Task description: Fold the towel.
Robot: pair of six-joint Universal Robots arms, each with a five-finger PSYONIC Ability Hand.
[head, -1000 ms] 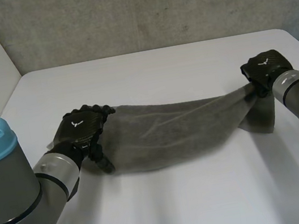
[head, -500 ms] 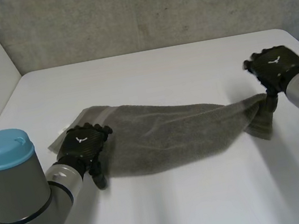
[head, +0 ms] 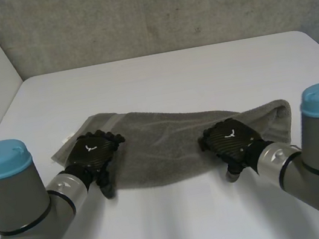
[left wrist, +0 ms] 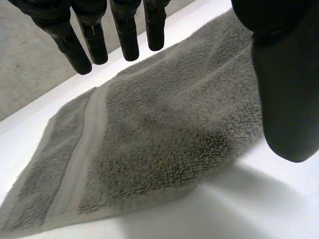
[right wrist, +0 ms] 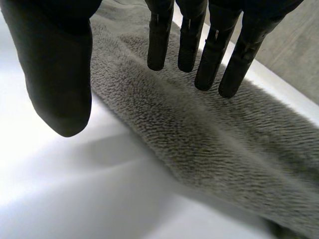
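Lying across the middle of the head view, a grey-green terry towel is seen stretched in a long, loosely bunched strip on the white table, from the left centre of the frame to the right centre. A plain woven band is shown running across the towel near its left end. The left hand is placed over that left end, at the lower left of the frame. In the left wrist view its fingers are held straight and well apart from the thumb, above the pile, and nothing is gripped by them. The right hand is set at the near edge of the towel, right of centre in the frame. In the right wrist view its fingers are likewise held straight over the cloth. The thumb is held apart over the bare table beside that edge, and nothing is grasped. Whether the fingertips of either hand touch the cloth cannot be told. A grey concrete wall is seen across the top of the frame.
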